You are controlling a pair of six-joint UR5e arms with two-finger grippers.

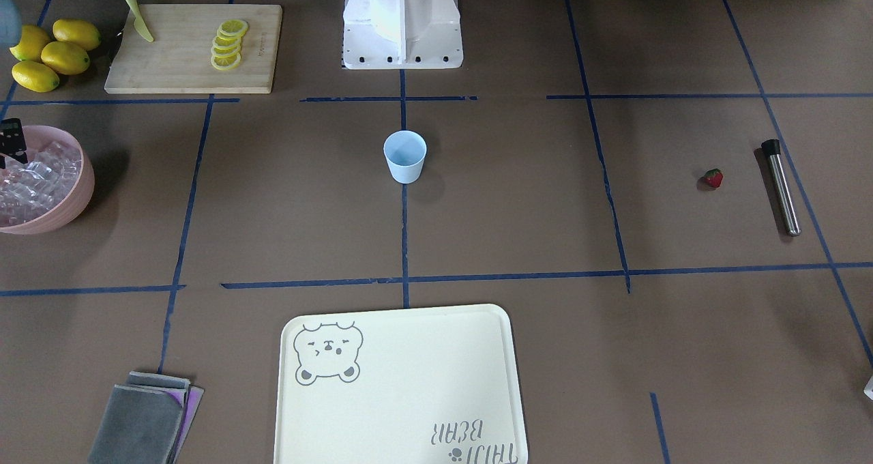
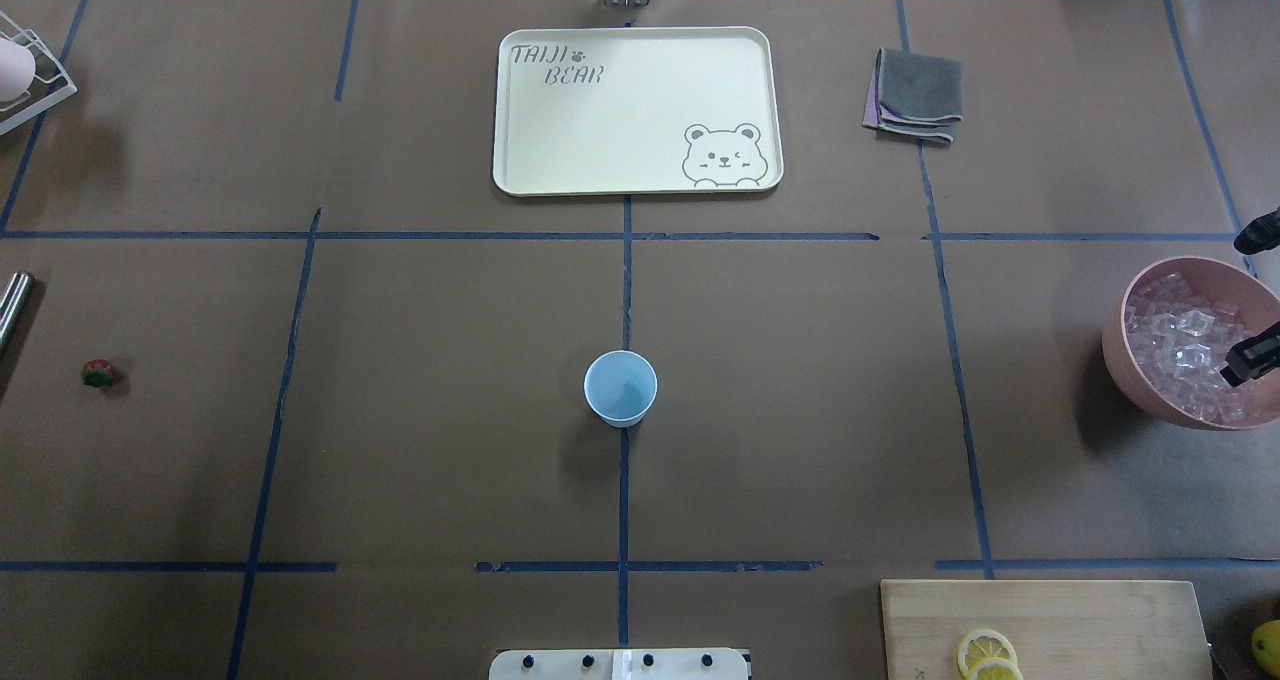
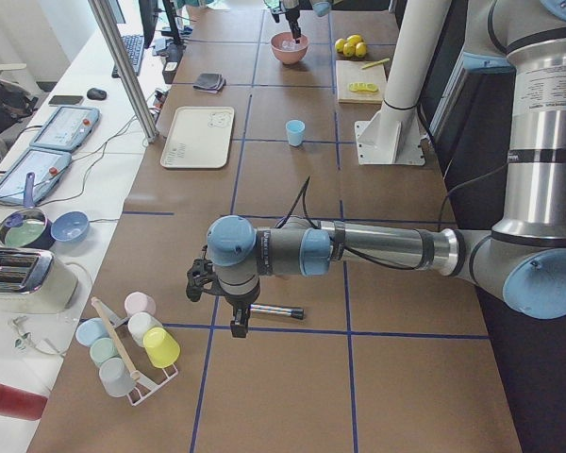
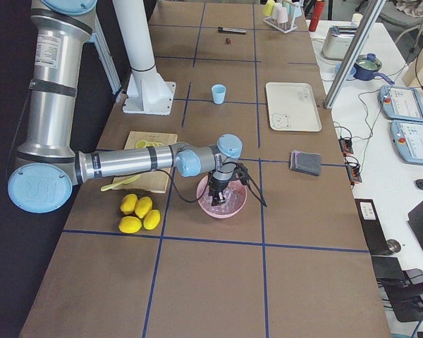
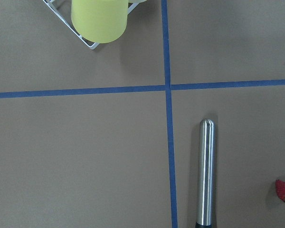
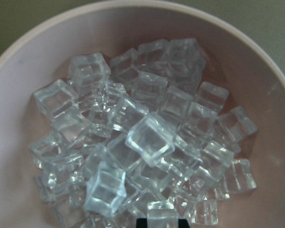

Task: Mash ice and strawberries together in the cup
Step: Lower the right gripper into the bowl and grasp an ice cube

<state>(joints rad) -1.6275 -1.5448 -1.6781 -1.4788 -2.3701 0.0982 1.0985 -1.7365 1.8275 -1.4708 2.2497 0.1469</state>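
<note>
The pale-blue cup [image 1: 404, 155] stands upright at the table's centre, apart from both arms. Ice [image 6: 149, 137] fills a pink bowl [image 2: 1120, 360] at the robot's right. Over that bowl hangs my right gripper [image 2: 1257, 295], closing, with its fingers [image 2: 1255, 355] on either side of an ice cube. The strawberry [image 1: 713, 177] lies on the robot's left side, beside a steel muddler [image 1: 781, 187]. My left gripper [image 3: 236, 321] hovers over the muddler's end; it shows only in the left side view, and it is open.
A cutting board [image 1: 194, 48] carries lemon slices and a yellow knife [image 1: 138, 25], with whole lemons [image 1: 51, 54] beside it. On the operators' side lie a cream tray [image 1: 402, 389] and folded cloths [image 1: 146, 419]. A rack of cups [image 3: 132, 340] sits near the left arm.
</note>
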